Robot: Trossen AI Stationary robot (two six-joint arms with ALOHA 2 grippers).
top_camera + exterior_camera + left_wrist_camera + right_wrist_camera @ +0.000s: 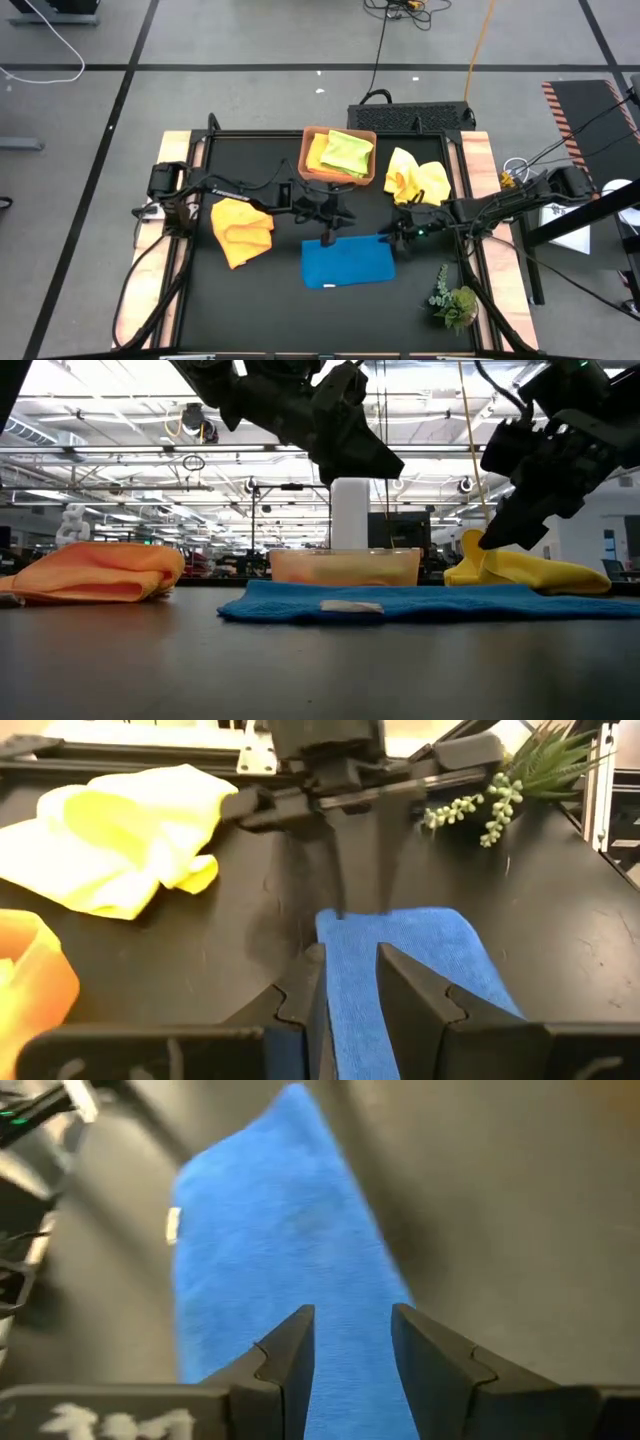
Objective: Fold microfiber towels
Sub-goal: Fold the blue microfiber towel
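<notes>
A: From above, we are watching both arms working over the blue microfiber towel (pixel 348 264), which is lying flat as a wide rectangle at the front middle of the black table (pixel 250 300). The left gripper (pixel 328 238) is hanging over its far left corner, the right gripper (pixel 392 240) over its far right corner. The orange microfiber towel (pixel 242 231) is sitting folded to the left, a crumpled yellow microfiber towel (pixel 418 178) behind on the right, and the lime green towel (pixel 349 152) is resting in the rectangular terracotta-brown tray (pixel 310 172).

B: At table level, we are seeing the blue towel (pixel 430 603) lying low, with both grippers hanging clear above it.

A: Past the left wrist, we are looking along the left arm's narrowly parted fingers (pixel 420 1010), with blue cloth showing between them; whether they are pinching the edge we cannot tell.

B: The right wrist is showing its fingers (pixel 290 1365) standing apart over the blue towel (pixel 270 1240), gripping nothing that we can see.

A: In our judgement, the next fold is calling for both corners being pinched at the same height and carried over together, keeping the edges square.
</notes>
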